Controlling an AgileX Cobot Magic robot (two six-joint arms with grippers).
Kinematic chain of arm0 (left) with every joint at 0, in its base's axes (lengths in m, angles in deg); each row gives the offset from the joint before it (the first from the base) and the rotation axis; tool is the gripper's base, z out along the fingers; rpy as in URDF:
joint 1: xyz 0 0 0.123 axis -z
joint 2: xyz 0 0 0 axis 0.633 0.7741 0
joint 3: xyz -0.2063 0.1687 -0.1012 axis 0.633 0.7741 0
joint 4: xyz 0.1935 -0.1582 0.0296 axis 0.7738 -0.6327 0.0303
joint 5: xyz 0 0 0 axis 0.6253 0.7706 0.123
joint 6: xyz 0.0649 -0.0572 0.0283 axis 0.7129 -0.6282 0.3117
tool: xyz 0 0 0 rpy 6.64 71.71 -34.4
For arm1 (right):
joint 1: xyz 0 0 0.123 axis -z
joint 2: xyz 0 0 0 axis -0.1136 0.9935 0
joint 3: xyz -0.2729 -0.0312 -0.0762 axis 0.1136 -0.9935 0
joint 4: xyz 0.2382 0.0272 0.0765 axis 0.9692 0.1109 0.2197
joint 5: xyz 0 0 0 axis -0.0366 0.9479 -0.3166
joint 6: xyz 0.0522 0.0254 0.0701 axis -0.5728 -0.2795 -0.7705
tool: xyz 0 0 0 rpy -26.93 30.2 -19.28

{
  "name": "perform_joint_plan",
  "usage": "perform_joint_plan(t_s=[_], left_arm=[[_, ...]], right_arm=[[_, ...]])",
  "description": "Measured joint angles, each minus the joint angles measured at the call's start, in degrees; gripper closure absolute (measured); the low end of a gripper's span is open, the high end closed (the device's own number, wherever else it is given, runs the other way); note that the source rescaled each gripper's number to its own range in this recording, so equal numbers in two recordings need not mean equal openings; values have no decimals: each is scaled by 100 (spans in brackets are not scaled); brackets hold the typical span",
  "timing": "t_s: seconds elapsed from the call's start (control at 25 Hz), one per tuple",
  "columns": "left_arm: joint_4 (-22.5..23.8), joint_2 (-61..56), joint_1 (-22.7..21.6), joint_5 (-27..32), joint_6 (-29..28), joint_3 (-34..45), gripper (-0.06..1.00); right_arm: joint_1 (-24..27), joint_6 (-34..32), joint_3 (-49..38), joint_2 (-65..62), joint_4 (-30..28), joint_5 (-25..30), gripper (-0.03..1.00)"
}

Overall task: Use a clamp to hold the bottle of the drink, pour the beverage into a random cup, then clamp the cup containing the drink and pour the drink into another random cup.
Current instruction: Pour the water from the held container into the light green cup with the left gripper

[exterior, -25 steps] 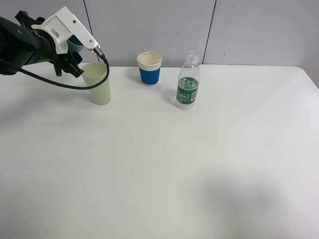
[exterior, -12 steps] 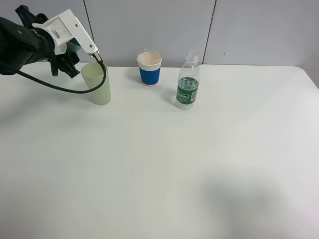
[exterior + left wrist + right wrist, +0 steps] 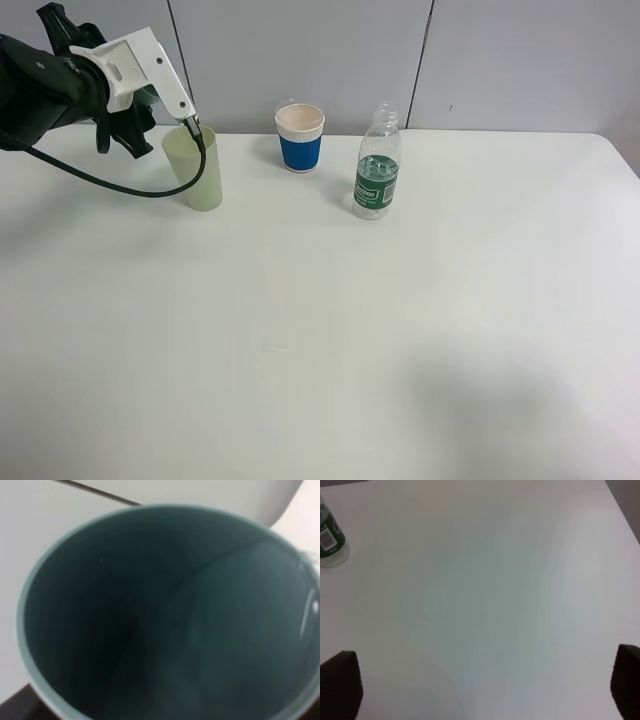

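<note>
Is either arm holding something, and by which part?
The left gripper holds a teal cup; where on it is hidden. The right gripper is open, holding nothing.

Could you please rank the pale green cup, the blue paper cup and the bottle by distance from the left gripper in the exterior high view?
From the left gripper, which holds the teal cup:
1. pale green cup, directly beside it, far left of the table.
2. blue paper cup, back centre.
3. bottle, just right of that cup.
</note>
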Motion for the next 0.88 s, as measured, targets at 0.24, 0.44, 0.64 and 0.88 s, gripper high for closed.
perform_joint_plan(t_s=[0.24,0.44,0.64,0.88], left_arm=[[0,0,0,-40,50,0,94],[0,0,0,-54,294,0,94],[0,0,0,-87,326,0,94],[0,0,0,-117,353,0,94]], right_arm=[[0,0,0,0,0,0,-3],[0,0,0,0,0,0,-3],[0,0,0,0,0,0,-3],[0,0,0,0,0,0,-3]])
